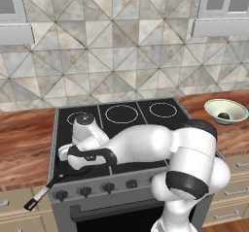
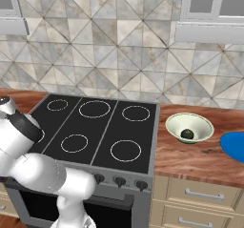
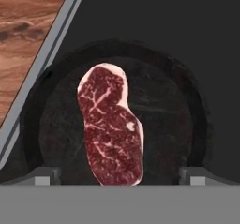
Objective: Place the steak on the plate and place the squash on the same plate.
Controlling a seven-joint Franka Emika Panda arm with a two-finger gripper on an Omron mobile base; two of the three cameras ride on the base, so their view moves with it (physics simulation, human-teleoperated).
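Steak (image 3: pixel 111 125) flat in pan (image 3: pixel 56 124), centred between open jaws.

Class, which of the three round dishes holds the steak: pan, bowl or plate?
The black frying pan on the stove; the steak lies in it. The bowl holds the squash.

— Any writing, labels, brands or numbers to read?
— None. Stove (image 1: pixel 121 129) knobs (image 2: pixel 119 181) plain, no markings legible. Burner rings just white circles, not signs.
— On the cabinets (image 2: pixel 209 10), tiles, tabletop (image 2: pixel 200 158)?
— Nothing printed there either.
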